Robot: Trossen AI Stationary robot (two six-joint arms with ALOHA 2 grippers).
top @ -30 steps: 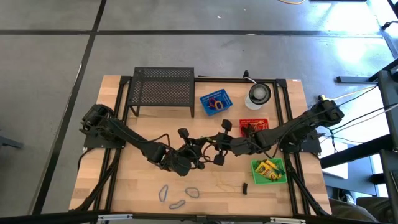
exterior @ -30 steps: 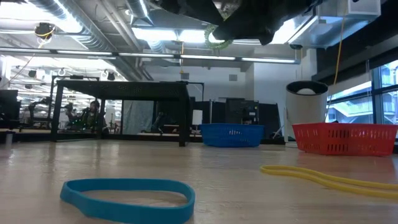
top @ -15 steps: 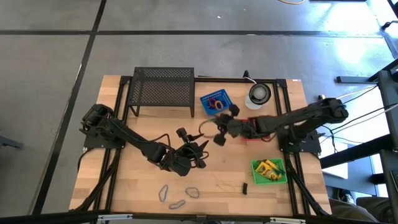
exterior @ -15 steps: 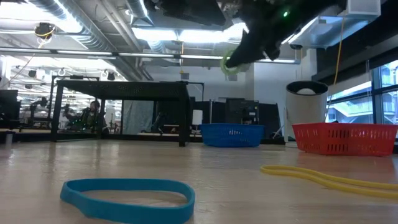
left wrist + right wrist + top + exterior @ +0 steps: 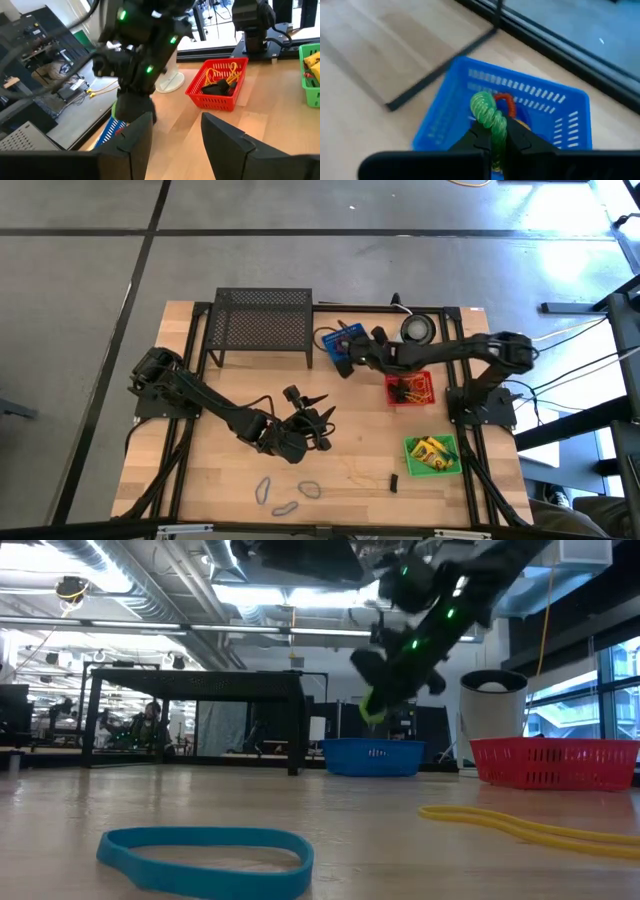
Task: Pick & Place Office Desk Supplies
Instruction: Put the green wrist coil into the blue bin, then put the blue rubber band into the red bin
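Nearest the front edge of the light wooden table (image 5: 230, 510), three thin rubber-band loops lie flat: a blue one (image 5: 263, 489), a grey-blue one (image 5: 310, 488) and a tan one (image 5: 287, 507). In the low view the blue loop (image 5: 205, 858) fills the foreground, with a long yellow rubber band (image 5: 530, 825) lying to one side of it. A small black clip (image 5: 394, 483) stands just beside that yellow band (image 5: 355, 476). Near the table's right front corner, a green plastic basket (image 5: 433, 454) holds yellow-green crayon boxes (image 5: 430, 448).

At mid-table the left gripper (image 5: 318, 416) hovers above bare wood, its fingers (image 5: 227, 142) spread apart and holding nothing.

Farther back, a red plastic basket (image 5: 410, 388) contains small dark clips and tan bands (image 5: 220, 82). Beyond it, the right gripper (image 5: 340, 360) reaches over the blue plastic basket (image 5: 345, 342), its fingers pressed together on a green coiled rubber band (image 5: 490, 117). The right wrist view shows this green coil held directly above the basket (image 5: 510, 110), which already contains a red band (image 5: 506, 102). In the low view the gripper (image 5: 375, 705) hangs above the basket's rim (image 5: 375, 755), not touching it.

At the rear stand a black wire-mesh rack (image 5: 262, 325) and, to the right of the blue basket, a tall white cylinder with a dark rim (image 5: 418, 330).
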